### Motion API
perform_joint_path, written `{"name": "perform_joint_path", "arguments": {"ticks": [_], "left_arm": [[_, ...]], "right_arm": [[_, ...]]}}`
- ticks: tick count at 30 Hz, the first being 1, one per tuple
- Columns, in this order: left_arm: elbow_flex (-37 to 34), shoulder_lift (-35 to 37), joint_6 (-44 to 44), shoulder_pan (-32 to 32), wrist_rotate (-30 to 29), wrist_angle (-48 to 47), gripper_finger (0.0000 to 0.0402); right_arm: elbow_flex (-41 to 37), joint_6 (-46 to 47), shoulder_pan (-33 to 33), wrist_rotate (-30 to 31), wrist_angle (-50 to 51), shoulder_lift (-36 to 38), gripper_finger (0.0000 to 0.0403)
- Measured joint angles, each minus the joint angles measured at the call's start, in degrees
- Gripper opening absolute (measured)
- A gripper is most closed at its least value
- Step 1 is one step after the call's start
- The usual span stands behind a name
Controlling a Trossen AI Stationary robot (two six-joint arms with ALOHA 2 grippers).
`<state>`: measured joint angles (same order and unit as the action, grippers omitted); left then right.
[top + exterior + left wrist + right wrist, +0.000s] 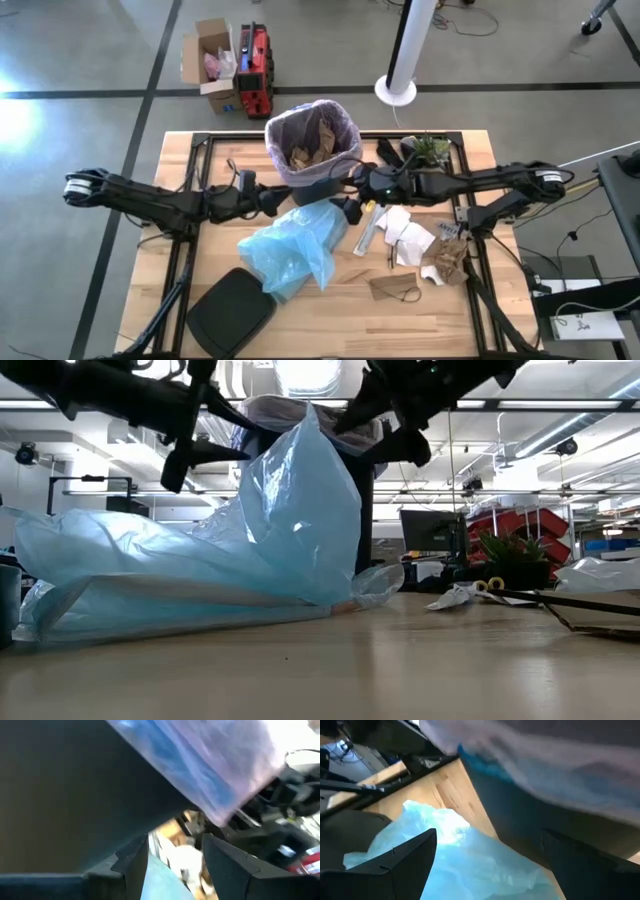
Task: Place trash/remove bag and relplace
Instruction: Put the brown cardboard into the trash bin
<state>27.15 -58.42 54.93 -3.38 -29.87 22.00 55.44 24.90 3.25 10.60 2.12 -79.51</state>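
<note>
A light blue plastic bag [292, 247] lies crumpled on the wooden table [330, 325], beside a black lid [231, 312].

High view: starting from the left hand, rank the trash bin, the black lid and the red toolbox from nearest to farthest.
Measured from the left hand:
1. Trash bin, just past the hand, at the table's far-middle edge, lined with the pinkish bag.
2. Black lid, lying flat at the table's near edge.
3. Red toolbox, on the floor beyond the table.
</note>
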Motion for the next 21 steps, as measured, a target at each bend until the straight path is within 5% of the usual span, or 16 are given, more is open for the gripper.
{"name": "perform_joint_path", "arguments": {"ticks": [9, 16, 21], "left_arm": [[0.8, -2.3, -5.2, 2.6, -12.7, 0.5, 0.0179], [4.0, -2.0, -14.5, 5.7, -11.8, -2.2, 0.0167], [11.1, -0.5, -16.8, 3.9, -4.2, -24.1, 0.0159]], "right_arm": [[1.2, -3.0, 0.4, 2.8, 11.0, 5.5, 0.0341], [0.8, -2.4, 0.5, 4.9, 21.1, 8.7, 0.0341], [-2.1, -1.4, 0.4, 5.0, 21.7, 12.5, 0.0341]]}}
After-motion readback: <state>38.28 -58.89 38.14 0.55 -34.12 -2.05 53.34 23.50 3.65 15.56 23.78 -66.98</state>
